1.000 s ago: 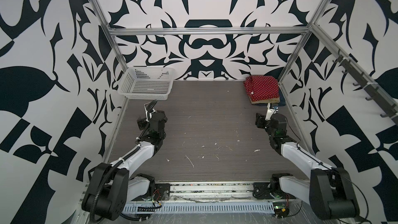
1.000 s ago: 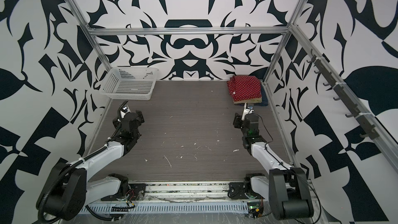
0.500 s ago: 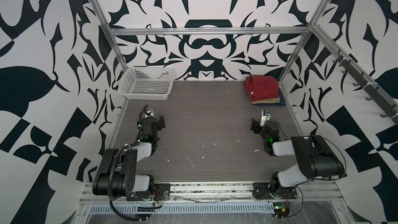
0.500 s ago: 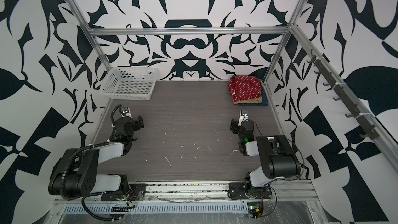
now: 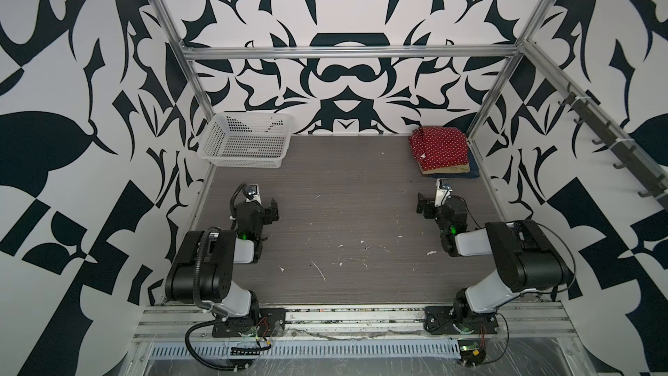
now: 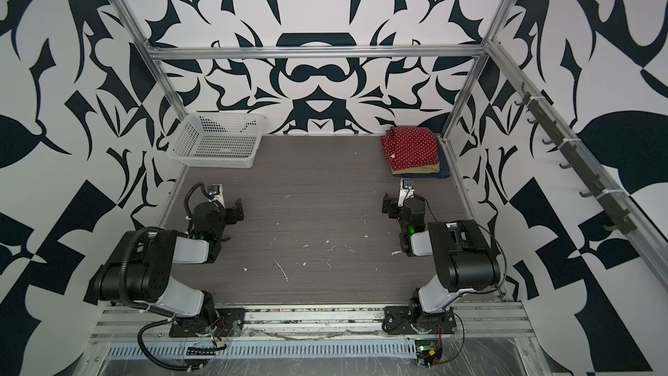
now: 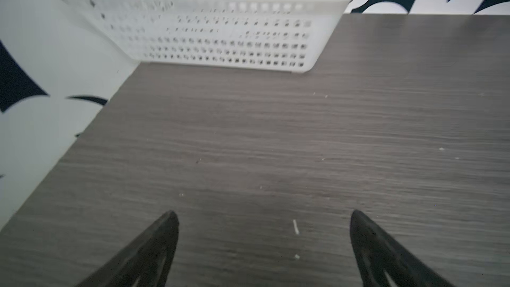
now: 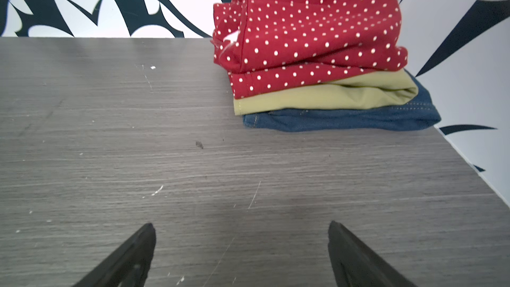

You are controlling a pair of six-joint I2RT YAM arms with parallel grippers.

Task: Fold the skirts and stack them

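Neatly folded, the red polka-dot skirt [image 8: 309, 31] tops the green skirt [image 8: 325, 96] and the denim skirt [image 8: 345, 120] in the far right corner of the table [image 8: 138, 139], apparently kept clear of the folding space. The left gripper [image 7: 263, 213] and right gripper [image 8: 240, 223] hang low, fingers wide apart and holding nothing. The job looks done.

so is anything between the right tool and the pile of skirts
Nothing visible: only bare table lies between the open right tool and the pile of skirts. The basket stands in the far left corner.
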